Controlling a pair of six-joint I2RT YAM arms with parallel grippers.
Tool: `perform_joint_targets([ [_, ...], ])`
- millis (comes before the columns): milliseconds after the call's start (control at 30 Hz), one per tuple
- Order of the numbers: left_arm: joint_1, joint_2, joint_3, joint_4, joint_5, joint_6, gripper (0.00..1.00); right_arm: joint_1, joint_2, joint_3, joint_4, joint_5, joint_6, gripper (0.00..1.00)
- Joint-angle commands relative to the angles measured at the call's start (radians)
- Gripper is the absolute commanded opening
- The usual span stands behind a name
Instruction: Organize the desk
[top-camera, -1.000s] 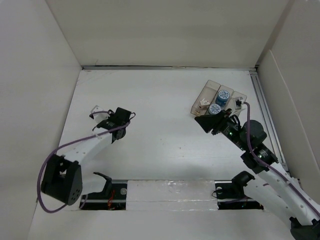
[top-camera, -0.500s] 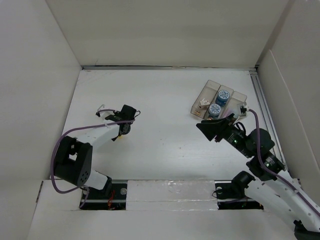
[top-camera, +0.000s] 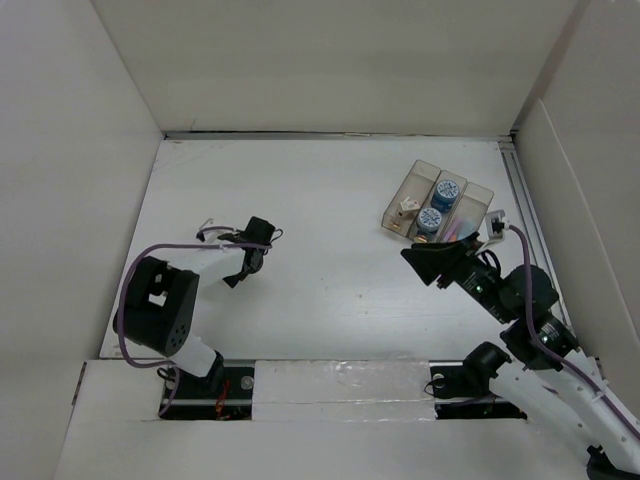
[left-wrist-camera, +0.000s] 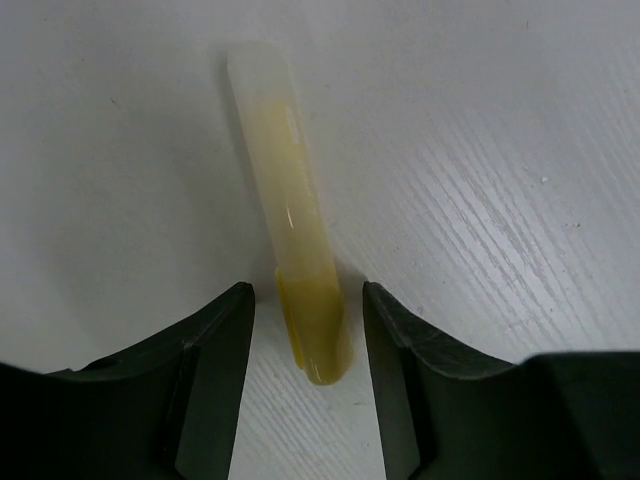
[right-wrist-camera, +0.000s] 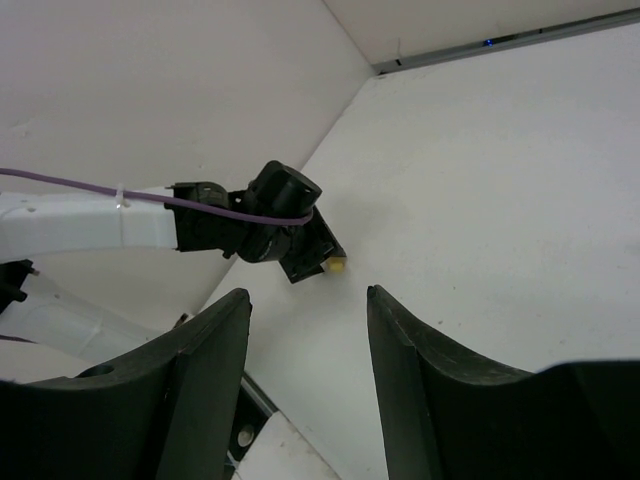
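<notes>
The desk (top-camera: 330, 200) is a large white plank tabletop walled by white panels. A pale yellow tube (left-wrist-camera: 295, 210) lies flat on it. My left gripper (left-wrist-camera: 306, 292) is open and low over the desk. Its jaws stand on either side of the tube's darker yellow near end, with a gap on each side. In the top view the left gripper (top-camera: 243, 268) is at the left middle. My right gripper (top-camera: 425, 262) is open, empty and raised, just in front of the clear tray (top-camera: 418, 172). The right wrist view shows the left gripper (right-wrist-camera: 305, 250) with the tube's yellow tip (right-wrist-camera: 337, 266).
The clear three-compartment tray stands at the back right. It holds two blue-capped round items (top-camera: 447, 190) in the middle compartment and a small pale item (top-camera: 407, 208) in the left one. A metal rail (top-camera: 530, 220) runs along the right wall.
My left gripper has shifted a little right and nearer, ending around the tube's end. My right gripper has drawn back from the tray toward the near right.
</notes>
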Motion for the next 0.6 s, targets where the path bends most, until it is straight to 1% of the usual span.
perform_joint_targets([
  [0, 0.021, 0.027, -0.015, 0.026, 0.022, -0.025, 0.42, 0.010, -0.016, 0.048, -0.024, 0.037, -0.020, 0.56],
  [100, 0.021, 0.036, -0.012, 0.042, 0.025, -0.011, 0.24, 0.010, -0.029, 0.054, -0.030, 0.043, -0.020, 0.56],
  [133, 0.021, 0.036, -0.011, 0.055, 0.032, -0.002, 0.12, 0.010, -0.030, 0.057, -0.033, 0.045, -0.020, 0.56],
  [200, 0.021, 0.036, -0.009, 0.063, 0.036, 0.018, 0.02, 0.010, -0.030, 0.059, -0.036, 0.050, -0.022, 0.56],
  [233, -0.011, 0.033, 0.007, 0.056, 0.033, 0.027, 0.00, 0.010, -0.026, 0.062, -0.036, 0.051, -0.023, 0.56],
  [300, -0.065, 0.019, 0.053, 0.049, 0.021, 0.053, 0.00, 0.010, -0.021, 0.065, -0.036, 0.054, -0.020, 0.56],
  [333, -0.130, 0.014, 0.078, 0.028, 0.000, 0.053, 0.00, 0.010, -0.015, 0.068, -0.030, 0.056, -0.022, 0.56],
  [367, -0.205, 0.005, 0.168, 0.023, -0.017, 0.078, 0.00, 0.010, -0.007, 0.080, -0.030, 0.062, -0.022, 0.56],
  [400, -0.206, 0.005, 0.169, 0.023, -0.017, 0.078, 0.00, 0.010, -0.007, 0.080, -0.030, 0.062, -0.022, 0.56],
  [433, -0.250, 0.008, 0.204, 0.035, -0.034, 0.096, 0.00, 0.010, 0.005, 0.089, -0.036, 0.076, -0.020, 0.56],
  [467, -0.336, 0.023, 0.243, 0.046, -0.036, 0.116, 0.00, 0.010, 0.007, 0.112, -0.041, 0.079, -0.023, 0.56],
  [533, -0.419, 0.056, 0.375, 0.106, -0.024, 0.203, 0.00, 0.010, 0.014, 0.145, -0.054, 0.126, -0.025, 0.56],
  [567, -0.489, 0.112, 0.426, 0.124, -0.011, 0.240, 0.00, 0.010, 0.014, 0.181, -0.061, 0.135, -0.029, 0.56],
])
